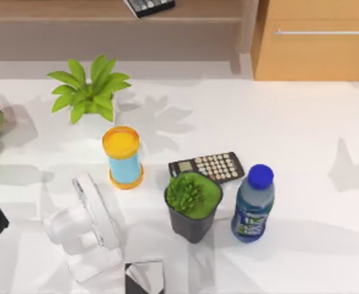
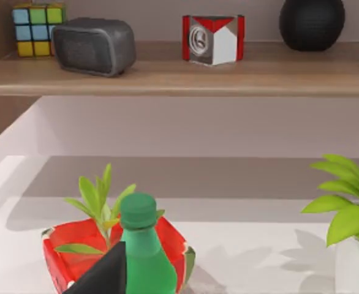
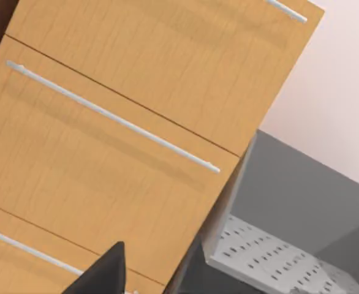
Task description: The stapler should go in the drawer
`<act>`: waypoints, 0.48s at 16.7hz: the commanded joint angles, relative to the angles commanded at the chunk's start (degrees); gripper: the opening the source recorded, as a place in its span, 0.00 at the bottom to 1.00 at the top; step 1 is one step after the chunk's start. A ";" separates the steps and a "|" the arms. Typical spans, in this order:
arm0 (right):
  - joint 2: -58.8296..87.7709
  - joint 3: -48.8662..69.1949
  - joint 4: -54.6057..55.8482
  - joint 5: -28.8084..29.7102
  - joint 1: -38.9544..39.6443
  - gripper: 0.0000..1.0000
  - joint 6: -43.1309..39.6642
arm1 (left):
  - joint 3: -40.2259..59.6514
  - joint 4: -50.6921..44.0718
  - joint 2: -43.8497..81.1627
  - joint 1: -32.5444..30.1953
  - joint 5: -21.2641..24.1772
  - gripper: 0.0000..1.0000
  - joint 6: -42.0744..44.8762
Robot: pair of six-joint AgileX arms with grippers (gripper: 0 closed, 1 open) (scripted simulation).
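Drawer [image 3: 112, 165]: sitting closed, its silver bar handle [image 3: 112, 116] facing the right tool.
Left tool [image 2: 103, 275]: hanging beside a green bottle [image 2: 144, 257]; finger spacing cannot be told.
Right tool [image 3: 103, 272]: finger spacing cannot be told.

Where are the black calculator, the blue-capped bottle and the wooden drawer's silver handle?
Black calculator [image 1: 207, 166]: top view, its keypad.
Blue-capped bottle [image 1: 260, 176]: top view, its cap.
Wooden drawer's silver handle [image 3: 112, 116]: right wrist view, mid-bar.

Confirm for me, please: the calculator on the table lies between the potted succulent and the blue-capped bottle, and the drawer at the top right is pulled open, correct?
Not quite: the drawer is closed, its front flush and the silver handle across it, as the top view shows. The calculator does lie between the potted succulent and the blue-capped bottle.
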 joint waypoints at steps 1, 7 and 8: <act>5.11 2.52 3.23 0.16 0.37 1.00 -4.39 | 0.00 0.00 0.00 0.00 0.00 1.00 0.00; 41.02 17.16 22.85 2.70 2.76 1.00 -30.61 | 0.00 0.00 0.00 0.00 0.00 1.00 0.00; 47.41 19.38 25.98 3.37 3.21 1.00 -34.65 | 0.00 0.00 0.00 0.00 0.00 1.00 0.00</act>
